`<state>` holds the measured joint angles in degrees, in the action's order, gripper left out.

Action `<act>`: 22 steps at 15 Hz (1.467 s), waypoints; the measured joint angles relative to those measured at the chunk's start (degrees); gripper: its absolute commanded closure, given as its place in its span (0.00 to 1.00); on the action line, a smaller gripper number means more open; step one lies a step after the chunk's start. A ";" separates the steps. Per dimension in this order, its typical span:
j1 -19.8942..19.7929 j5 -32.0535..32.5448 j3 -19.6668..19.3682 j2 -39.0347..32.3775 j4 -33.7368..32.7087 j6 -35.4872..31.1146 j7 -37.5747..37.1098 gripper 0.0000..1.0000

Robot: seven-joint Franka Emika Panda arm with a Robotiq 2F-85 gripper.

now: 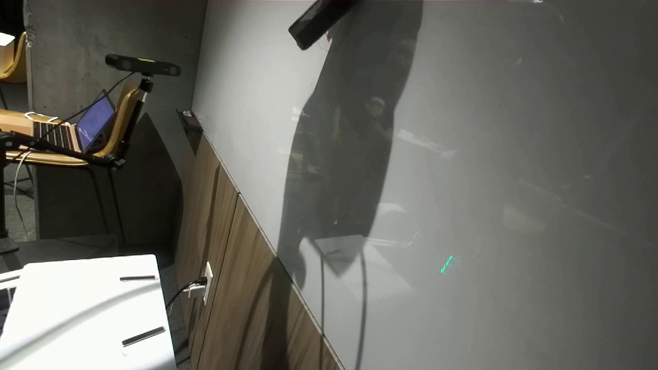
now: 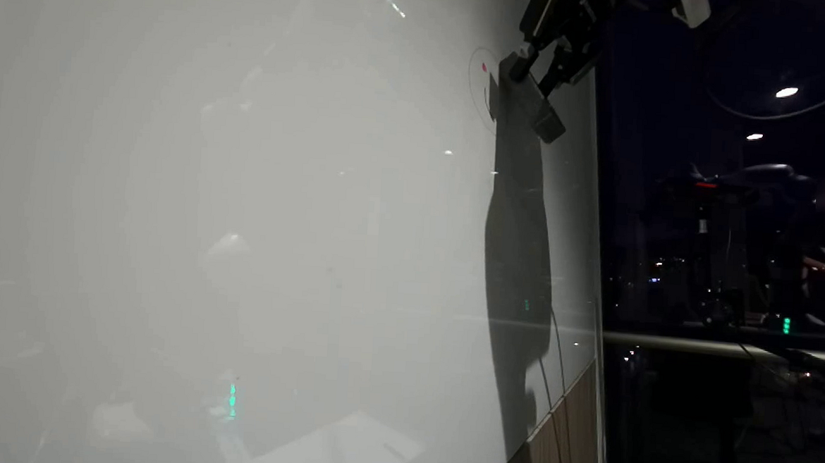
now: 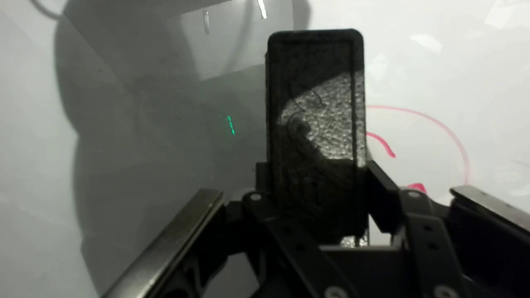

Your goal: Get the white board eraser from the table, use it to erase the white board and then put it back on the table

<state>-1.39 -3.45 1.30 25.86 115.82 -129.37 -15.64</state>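
White table [image 1: 77, 298], one: stood at lower left in an exterior view, flat-topped and smooth, bearing two thin dark strips [image 1: 143, 336]. Dark grey-black white board eraser [image 3: 316, 111], one: a flat rectangular block with rounded corners and a smooth border around a pebbled face, partly in shade. It was held at a slant before the board in both exterior views, well apart from the table; whether it touched the board could not be told. Gripper [image 3: 319, 182], one: two black fingers [image 3: 385, 198] stood against the eraser's long sides, clamping it. Pale grey-white board [image 1: 540, 128], one: glossy, with reflections.

Surroundings, from the left: one open laptop [image 1: 95, 123] on a yellow-brown chair [image 1: 124, 123]; one black camera [image 1: 143, 65] on a stand [image 1: 132, 126]; one white outlet [image 1: 208, 272] with a black cord [image 1: 180, 295]; brown wood panelling [image 1: 252, 288] under the board; at far right in an exterior view, a dark area [image 2: 665, 259] crossed by one pale rail [image 2: 703, 343].

In the way: a broad shadow [image 1: 354, 128] lay over the board in all three views. Marks right of the eraser in the wrist view, three: a short red curve [image 3: 383, 144], partly hidden by it; a red patch [image 3: 417, 187], partly behind the gripper; a wide pink arc [image 3: 455, 142].
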 measured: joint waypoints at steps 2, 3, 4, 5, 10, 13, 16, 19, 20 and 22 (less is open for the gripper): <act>-0.14 0.00 -0.50 -1.43 0.35 -0.03 0.68 0.69; -0.18 0.00 -0.85 -2.18 0.61 -0.03 1.07 0.69; -0.21 0.00 -1.23 -2.86 0.99 -0.03 1.54 0.69; -0.23 0.00 -1.62 -3.49 1.40 -0.03 2.05 0.69; -0.23 -0.26 -2.61 -5.11 3.03 0.01 3.15 0.69; -0.24 -0.92 -2.63 -5.22 3.14 0.09 3.15 0.69; -0.20 -1.77 -2.63 -5.22 2.95 0.34 3.15 0.69; 0.15 -3.24 -2.58 -5.22 1.37 1.73 3.15 0.69; 0.30 -3.64 -2.48 -5.20 0.37 2.39 3.15 0.69; 0.53 -4.32 -2.17 -5.13 -2.06 3.88 3.14 0.69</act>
<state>-0.86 -7.76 -0.87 20.72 113.76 -125.50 -12.50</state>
